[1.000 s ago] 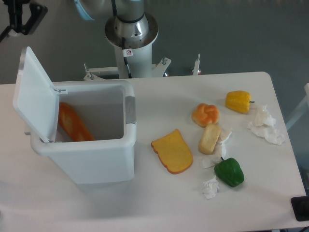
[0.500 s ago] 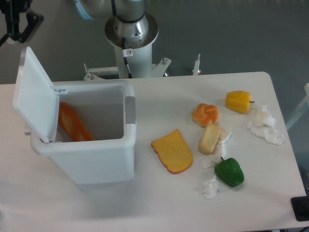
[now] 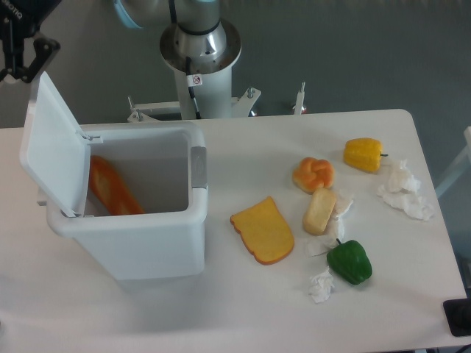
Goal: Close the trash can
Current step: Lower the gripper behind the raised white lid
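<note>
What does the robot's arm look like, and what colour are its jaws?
The arm is shiny silver metal with a round base, a light blue cap near the top and a black cable running down it. A small sticker with a red mark sits on its white pedestal. The gripper is black with chunky angled jaws, in the top left corner beside the trash can lid.
</note>
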